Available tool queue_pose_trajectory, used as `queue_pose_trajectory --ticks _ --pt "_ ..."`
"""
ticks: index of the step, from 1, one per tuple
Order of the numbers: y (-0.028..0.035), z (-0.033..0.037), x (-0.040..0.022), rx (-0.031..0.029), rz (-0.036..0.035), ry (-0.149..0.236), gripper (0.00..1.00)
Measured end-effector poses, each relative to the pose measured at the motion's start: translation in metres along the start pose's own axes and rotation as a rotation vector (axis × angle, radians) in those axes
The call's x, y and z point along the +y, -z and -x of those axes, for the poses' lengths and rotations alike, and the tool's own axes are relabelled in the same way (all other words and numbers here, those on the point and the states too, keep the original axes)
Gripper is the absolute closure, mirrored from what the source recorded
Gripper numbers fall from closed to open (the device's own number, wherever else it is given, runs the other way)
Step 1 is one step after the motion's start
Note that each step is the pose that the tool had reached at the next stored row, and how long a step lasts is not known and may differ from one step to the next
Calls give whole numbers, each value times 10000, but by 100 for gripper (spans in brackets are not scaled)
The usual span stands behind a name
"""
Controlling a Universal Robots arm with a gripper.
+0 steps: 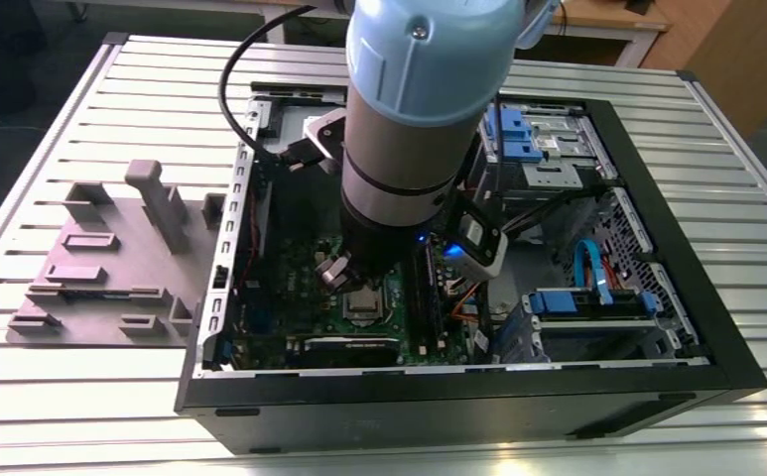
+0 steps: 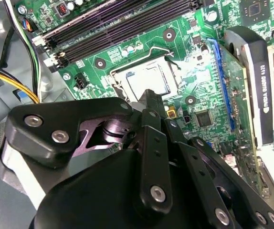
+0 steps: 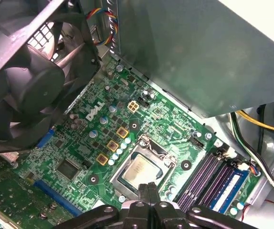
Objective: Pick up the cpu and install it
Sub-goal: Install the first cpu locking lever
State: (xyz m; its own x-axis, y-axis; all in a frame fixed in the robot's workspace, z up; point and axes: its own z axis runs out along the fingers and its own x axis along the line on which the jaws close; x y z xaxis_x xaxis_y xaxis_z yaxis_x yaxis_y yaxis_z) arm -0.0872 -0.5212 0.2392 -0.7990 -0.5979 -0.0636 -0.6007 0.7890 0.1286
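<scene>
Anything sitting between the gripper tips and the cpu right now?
Nothing. In the first wrist view the gripper hangs right above the cpu seated in the socket, with no object between them.

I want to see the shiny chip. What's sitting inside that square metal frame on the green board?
The cpu lies flat inside the socket frame on the motherboard. The fingers cover its near edge; whatever lies beneath the cpu is hidden.

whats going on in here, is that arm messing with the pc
A robot arm reaches into an open computer case lying on a slatted table. Its gripper hangs just above the socket on the green motherboard, fingertips together. The cpu already sits in the socket's metal frame, silvery top up.
</scene>
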Motion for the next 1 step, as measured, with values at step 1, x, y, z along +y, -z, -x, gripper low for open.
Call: queue_pose_trajectory --ticks 1 --pt "0 0 0 0 0 0 90"
